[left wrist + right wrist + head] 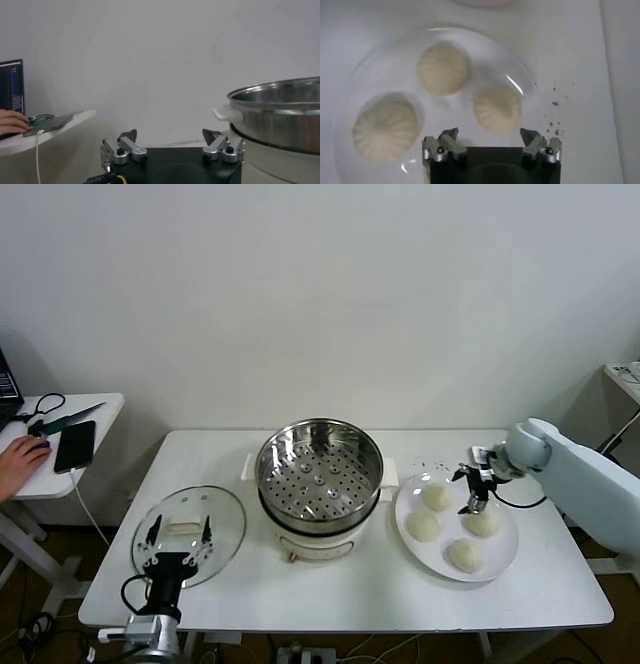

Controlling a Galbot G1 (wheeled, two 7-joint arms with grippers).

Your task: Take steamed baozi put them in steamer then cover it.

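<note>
The steamer (320, 474) is a shiny steel pot with a perforated tray, empty, at the table's middle. It also shows in the left wrist view (280, 112). Four baozi lie on a white plate (505, 549) to its right: (436, 497), (423, 527), (484, 523), (465, 556). My right gripper (472, 489) hovers open over the plate's far side. In the right wrist view it (490, 134) is open above one baozi (497, 109), with two others (443, 68) (385, 131) nearby. The glass cover (225, 524) lies flat at front left. My left gripper (181, 531) is open above its white handle, and open and empty in its own view (170, 136).
A small side table (95, 419) at far left holds a phone (75, 445), scissors and a person's hand (20, 459). Dark crumbs (554, 107) lie on the table beside the plate. Another table edge (625, 374) shows at far right.
</note>
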